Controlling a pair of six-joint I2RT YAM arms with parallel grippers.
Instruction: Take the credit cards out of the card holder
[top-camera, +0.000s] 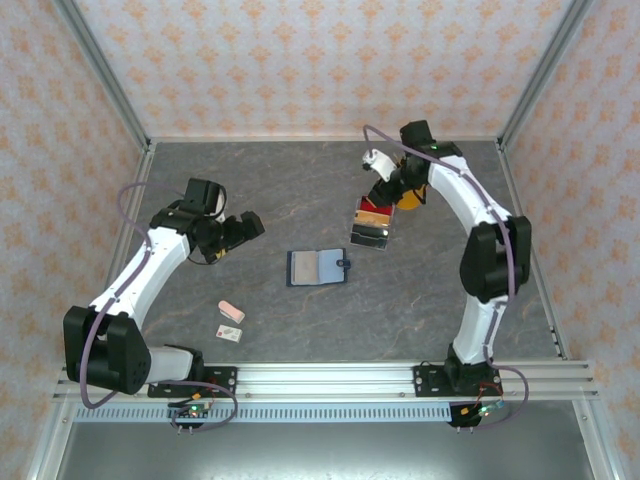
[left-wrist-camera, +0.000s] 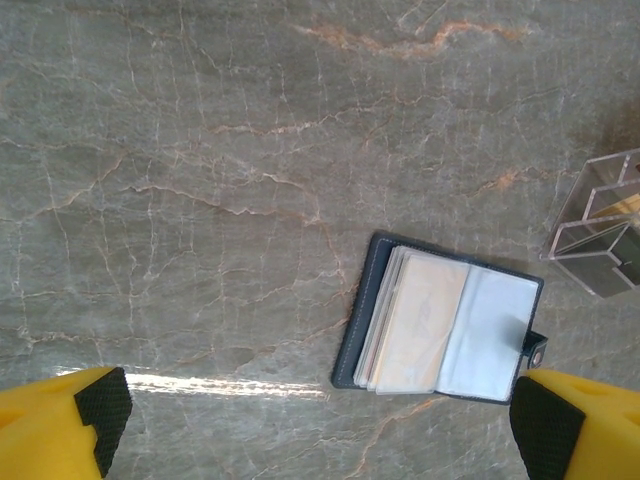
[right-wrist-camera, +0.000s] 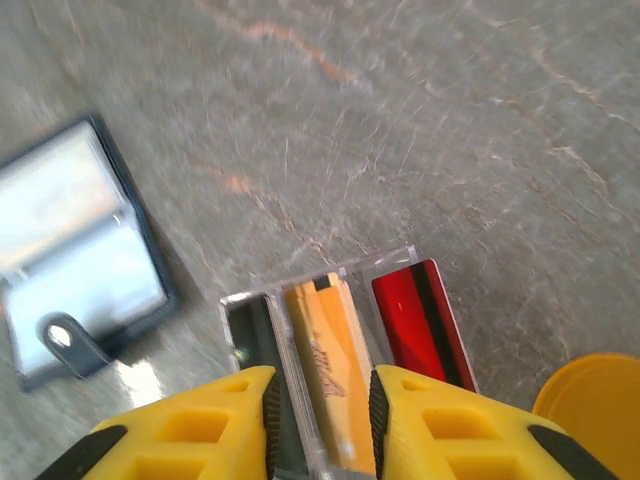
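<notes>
Card holder (top-camera: 318, 267) lies open; left gripper (left-wrist-camera: 322, 425) wide, empty; right gripper (right-wrist-camera: 322, 395) slightly parted, empty

card holder (top-camera: 318, 267) mid-table, tray (left-wrist-camera: 590, 190) with credit cards (right-wrist-camera: 335, 340) behind it, rightward

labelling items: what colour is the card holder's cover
Card holder: dark navy blue, best in left wrist view.

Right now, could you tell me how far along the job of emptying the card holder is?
Done: a red card and a grey one stand in the clear tray. In hand: the right fingers straddle a tan-orange card in its middle slot, standing apart. Left: the open card holder shows a pale sheet in one pocket, perhaps another card; the left fingers are open.
</notes>
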